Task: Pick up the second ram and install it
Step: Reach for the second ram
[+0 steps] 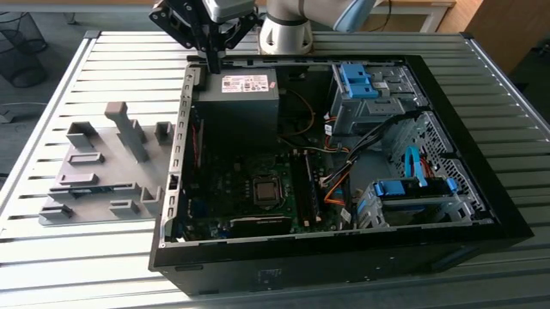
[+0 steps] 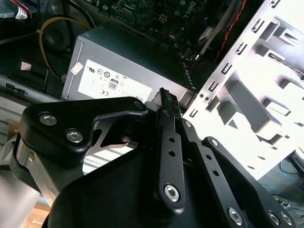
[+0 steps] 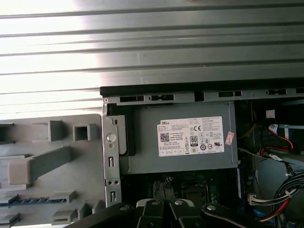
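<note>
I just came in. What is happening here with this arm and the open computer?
One robot arm is working over an open computer case on a slatted metal table. Its gripper hangs shut and empty above the case's corner by the power supply. A thin blue stick, likely the second ram, lies in the gray tray at the exterior view's left, not yet picked up.

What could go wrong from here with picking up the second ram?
The hand hangs by the case wall and the power supply; swinging low toward the second ram in the grey fixture could clip that wall. Raised posts beside the ram may crowd the grasp.
</note>
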`<state>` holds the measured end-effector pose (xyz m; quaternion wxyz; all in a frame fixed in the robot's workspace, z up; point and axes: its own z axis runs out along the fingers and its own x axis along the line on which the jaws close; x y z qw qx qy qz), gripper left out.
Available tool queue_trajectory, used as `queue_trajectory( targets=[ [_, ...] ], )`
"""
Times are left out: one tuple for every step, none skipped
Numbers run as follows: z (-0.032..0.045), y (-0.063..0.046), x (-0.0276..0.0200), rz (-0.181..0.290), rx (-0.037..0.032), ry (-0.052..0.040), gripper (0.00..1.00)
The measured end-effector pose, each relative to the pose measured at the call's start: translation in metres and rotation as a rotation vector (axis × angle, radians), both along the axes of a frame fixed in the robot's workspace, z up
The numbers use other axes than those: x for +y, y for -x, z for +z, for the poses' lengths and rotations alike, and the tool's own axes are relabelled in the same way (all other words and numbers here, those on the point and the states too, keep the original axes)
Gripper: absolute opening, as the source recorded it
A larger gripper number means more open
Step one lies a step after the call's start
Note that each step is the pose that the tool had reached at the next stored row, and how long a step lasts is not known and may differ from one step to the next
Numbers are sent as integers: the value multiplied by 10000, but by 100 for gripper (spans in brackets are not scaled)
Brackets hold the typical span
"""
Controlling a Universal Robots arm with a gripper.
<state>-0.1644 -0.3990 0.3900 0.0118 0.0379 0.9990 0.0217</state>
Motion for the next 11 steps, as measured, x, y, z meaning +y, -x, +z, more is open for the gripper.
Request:
queue_trajectory(
  targets=[
    [0,5,0,0,0,0,10],
    [0,11,0,0,1,0,10],
    [-1,17,0,0,0,0,10],
    [-1,23,0,0,0,0,10],
    [-2,28,0,-1,0,0,10],
    [-2,33,0,-1,0,-1,10],
    [-3,39,0,-1,0,0,10],
    [-3,43,0,0,0,0,10],
    [-3,48,0,0,0,0,10],
    [-4,52,0,0,0,0,10],
    [-4,57,0,0,0,0,10]
  ],
)
